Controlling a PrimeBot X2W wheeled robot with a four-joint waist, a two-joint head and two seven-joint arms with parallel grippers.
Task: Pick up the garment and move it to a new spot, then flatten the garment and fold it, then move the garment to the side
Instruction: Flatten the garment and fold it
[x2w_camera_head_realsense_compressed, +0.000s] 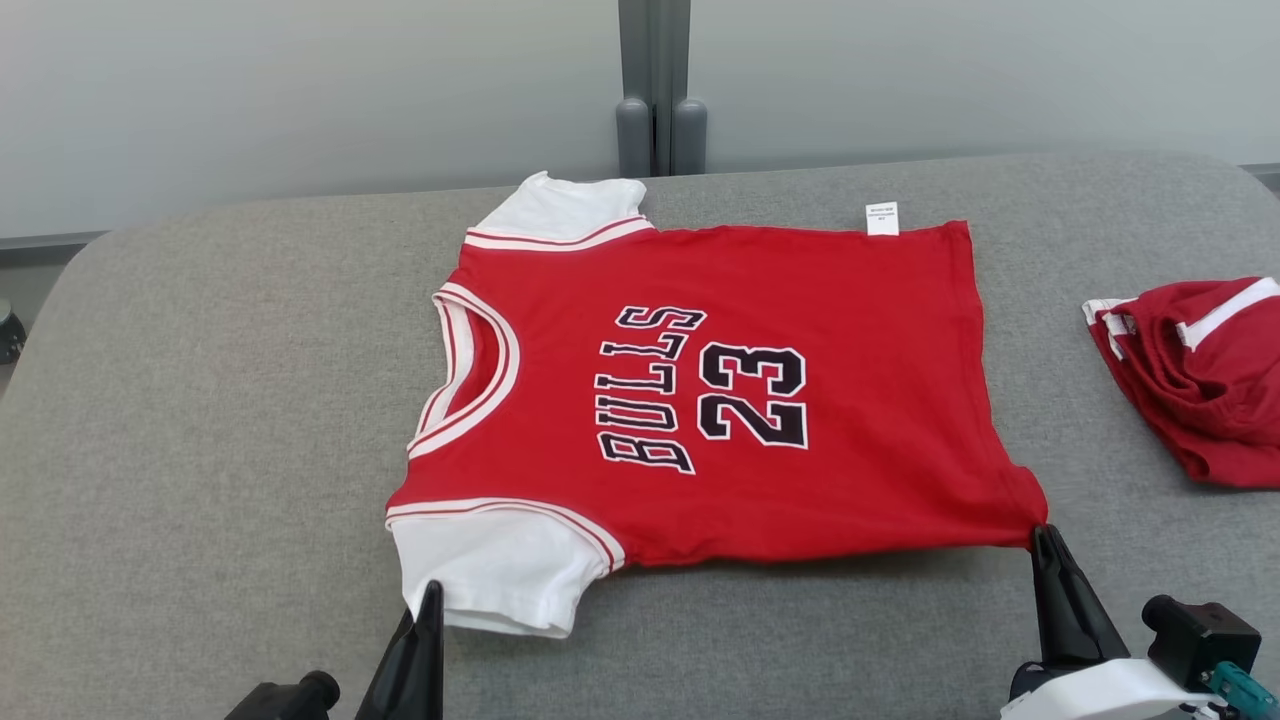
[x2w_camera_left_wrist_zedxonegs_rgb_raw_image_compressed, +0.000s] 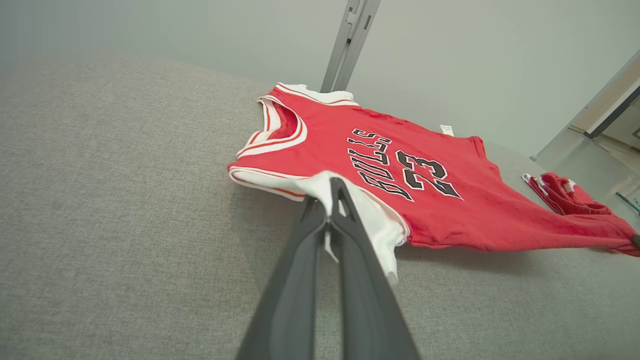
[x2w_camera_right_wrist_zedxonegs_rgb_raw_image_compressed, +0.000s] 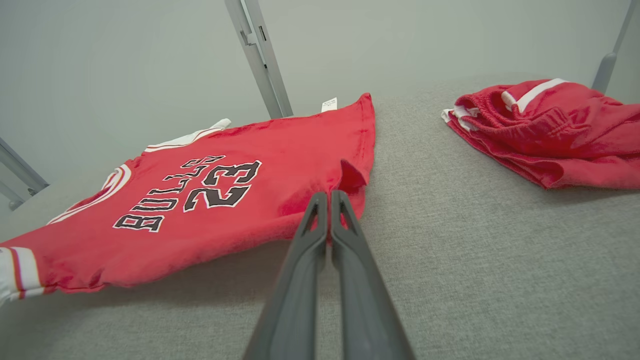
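The table (x2w_camera_head_realsense_compressed: 200, 420) is bearing two red things: the jersey (x2w_camera_head_realsense_compressed: 850, 400), lying print-up across its middle, and bunched shorts (x2w_camera_head_realsense_compressed: 1200, 390), lying well apart from it at the right edge.

The jersey's long axis is running left to right, with the collar (x2w_camera_head_realsense_compressed: 465, 370) pointing left, the hem pointing right and a white tag (x2w_camera_head_realsense_compressed: 881, 217) sticking out at the far right. Its whole body is stretching away from both grippers toward the far side.

The left gripper (x2w_camera_head_realsense_compressed: 432, 592) is pinching the near white sleeve (x2w_camera_head_realsense_compressed: 500, 565), its fingers pressed together with white cloth caught between them. The right gripper (x2w_camera_head_realsense_compressed: 1045, 535) is doing the same at the near hem corner (x2w_camera_head_realsense_compressed: 1020, 500), jaws closed tight on a nip of red fabric. A shadow is showing under the near edge, so that edge seems to be hanging just off the table between the two grips.

Each arm is working its own end, neither nearer than the other. Judging from this, the coming move is turning on the near edge: carrying it evenly toward the far edge would be folding the jersey along its length, and uneven travel would be skewing the crease.
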